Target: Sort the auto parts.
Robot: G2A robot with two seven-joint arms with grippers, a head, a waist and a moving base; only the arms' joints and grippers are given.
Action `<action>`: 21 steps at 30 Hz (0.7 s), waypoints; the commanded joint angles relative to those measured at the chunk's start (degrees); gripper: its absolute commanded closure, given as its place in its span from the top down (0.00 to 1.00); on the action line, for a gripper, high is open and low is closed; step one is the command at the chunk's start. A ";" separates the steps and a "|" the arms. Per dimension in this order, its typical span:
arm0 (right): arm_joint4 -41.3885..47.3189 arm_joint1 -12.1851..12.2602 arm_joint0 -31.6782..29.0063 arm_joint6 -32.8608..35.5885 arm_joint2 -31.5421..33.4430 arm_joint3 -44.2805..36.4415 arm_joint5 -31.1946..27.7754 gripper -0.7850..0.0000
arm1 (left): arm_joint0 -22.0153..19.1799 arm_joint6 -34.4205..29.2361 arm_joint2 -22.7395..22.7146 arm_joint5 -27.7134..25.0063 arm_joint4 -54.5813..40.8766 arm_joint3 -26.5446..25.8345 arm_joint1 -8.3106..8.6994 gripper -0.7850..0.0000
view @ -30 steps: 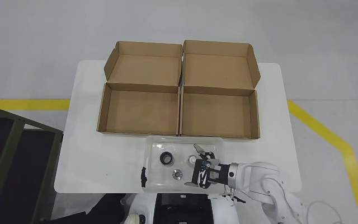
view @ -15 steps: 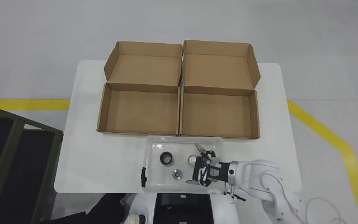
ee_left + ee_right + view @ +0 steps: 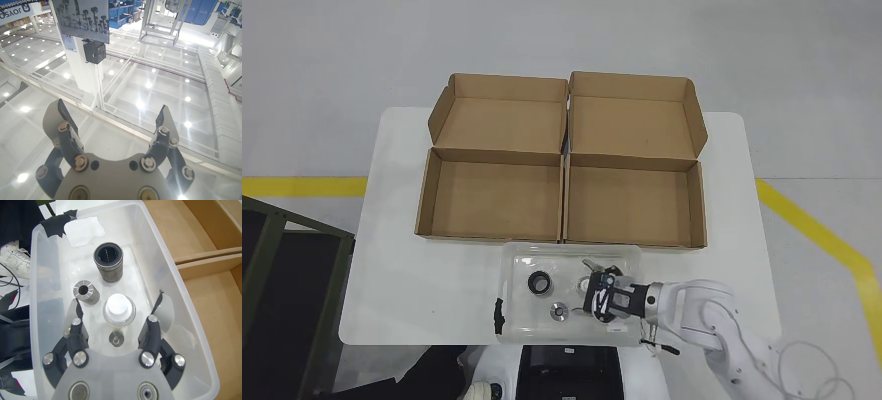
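A clear plastic bin stands at the table's near edge with the auto parts in it. In the right wrist view, inside the bin, I see a black linear bearing, a slotted steel sleeve, a white-capped clear part and a small steel stud, all upright. My right gripper hangs open in the bin, its fingers either side of the white-capped part and apart from it. From above, the right gripper is beside the bearing and the sleeve. My left gripper is open, empty and pointed at the ceiling.
Two open cardboard boxes, the left and the right, sit side by side just beyond the bin, lids folded back. Black tape and a white paper patch mark the bin's far end wall. The box wall runs close along the bin.
My right gripper has slid slightly leftward over the bin. The parts have not moved.
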 commanded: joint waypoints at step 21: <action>-0.03 0.85 -0.40 -1.37 1.18 -2.08 -0.20 0.00 | 0.00 0.00 0.00 0.00 0.00 0.00 0.00 1.00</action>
